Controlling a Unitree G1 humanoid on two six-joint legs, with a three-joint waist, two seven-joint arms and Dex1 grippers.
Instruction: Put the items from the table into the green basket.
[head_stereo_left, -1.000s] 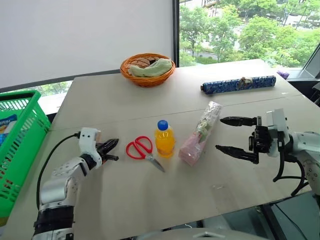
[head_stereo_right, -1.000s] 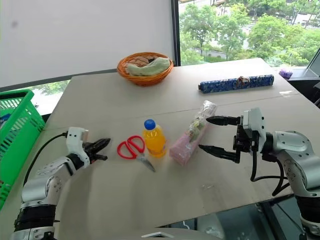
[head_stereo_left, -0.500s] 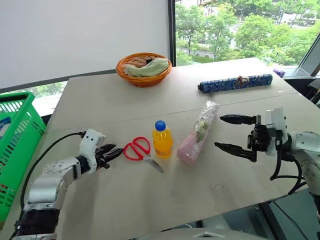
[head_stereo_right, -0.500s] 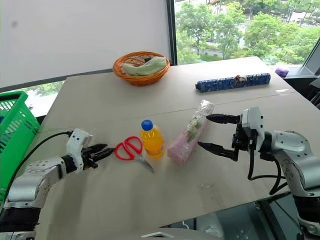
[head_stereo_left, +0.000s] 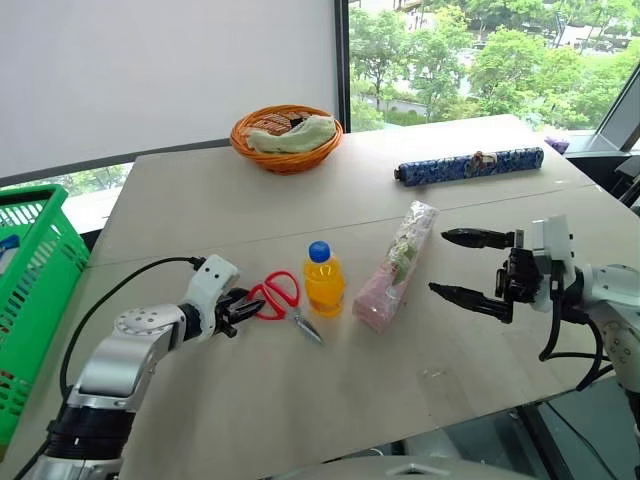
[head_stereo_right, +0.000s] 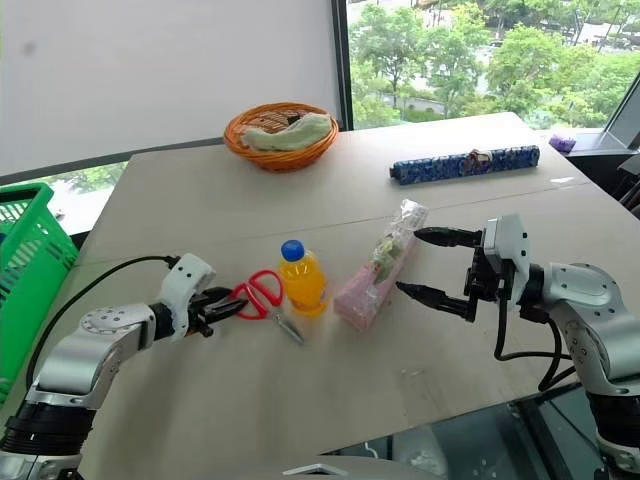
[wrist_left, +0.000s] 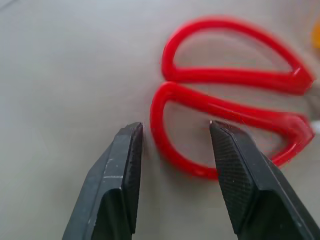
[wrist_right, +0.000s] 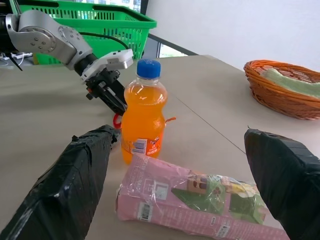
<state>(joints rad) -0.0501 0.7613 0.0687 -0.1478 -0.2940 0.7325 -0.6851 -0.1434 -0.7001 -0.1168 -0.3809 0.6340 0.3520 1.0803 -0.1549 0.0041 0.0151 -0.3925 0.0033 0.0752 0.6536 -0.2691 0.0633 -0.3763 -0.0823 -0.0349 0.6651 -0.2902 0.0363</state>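
1. The red-handled scissors (head_stereo_left: 280, 300) are lying flat near the front-left part of the surface (head_stereo_left: 250, 400), handles pointing toward the surface's left edge.
2. The left hand (wrist_left: 175, 150) is standing released, one finger (wrist_left: 125, 165) just outside a handle loop and the other over it, nothing gripped.
3. The orange drink bottle (head_stereo_left: 323, 282) is standing upright just beside the blades, and the pink floral packet (head_stereo_left: 397, 265) is lying next to it toward the right edge.
4. The right hand (head_stereo_left: 462, 265) is hovering spread wide and empty beside the packet.
5. The green basket (head_stereo_left: 30, 300) is sitting off the left edge, partly cut off.
6. An orange wicker basket (head_stereo_left: 285, 137) and a blue patterned roll (head_stereo_left: 470, 165) are resting near the far edge.
7. The scissor blade tips are plain to see.
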